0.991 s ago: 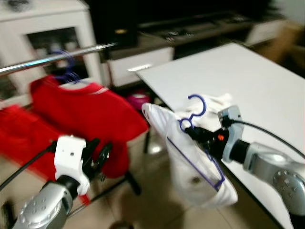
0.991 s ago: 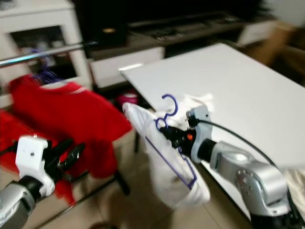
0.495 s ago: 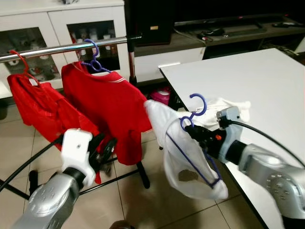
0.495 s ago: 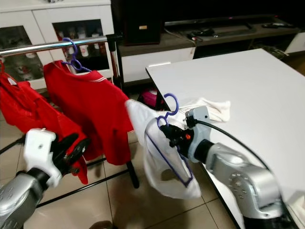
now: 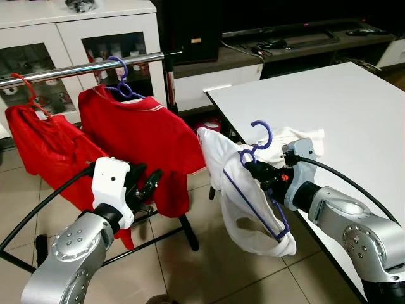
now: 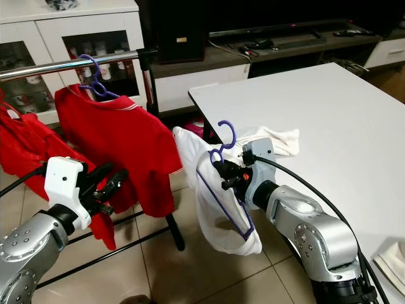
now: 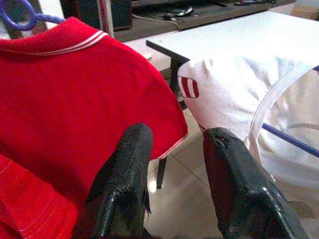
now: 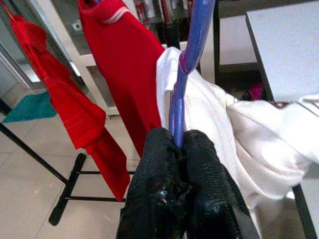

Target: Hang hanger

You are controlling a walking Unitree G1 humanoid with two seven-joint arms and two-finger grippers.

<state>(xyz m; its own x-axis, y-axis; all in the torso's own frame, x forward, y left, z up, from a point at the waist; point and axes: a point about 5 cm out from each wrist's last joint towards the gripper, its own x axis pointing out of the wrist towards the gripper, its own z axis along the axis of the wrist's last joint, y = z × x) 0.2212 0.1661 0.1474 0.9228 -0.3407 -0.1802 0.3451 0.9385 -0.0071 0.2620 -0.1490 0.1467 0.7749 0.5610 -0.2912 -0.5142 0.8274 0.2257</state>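
Note:
My right gripper [image 5: 253, 170] is shut on the neck of a purple hanger [image 5: 258, 143] that carries a white shirt [image 5: 243, 209], held beside the table's left edge. The clamped neck shows between the fingers [image 8: 164, 164] in the right wrist view. A metal rail [image 5: 76, 71] crosses the upper left, holding a red shirt [image 5: 142, 136] on a purple hanger [image 5: 119, 79] and another red shirt [image 5: 47, 149] on a red hanger. My left gripper [image 5: 145, 187] is open, low in front of the red shirts, with nothing between its fingers [image 7: 127, 169].
A white table [image 5: 342, 107] fills the right, with white cloth [image 5: 304, 139] lying near its edge. The rack's black legs [image 5: 183, 225] spread over the tiled floor. White cabinets [image 5: 76, 38] and a dark TV stand [image 5: 285, 44] line the back.
The camera has shifted and the blur has cleared. My right gripper has stayed shut on the hanger, now a little closer to the rack; my left arm has risen slightly.

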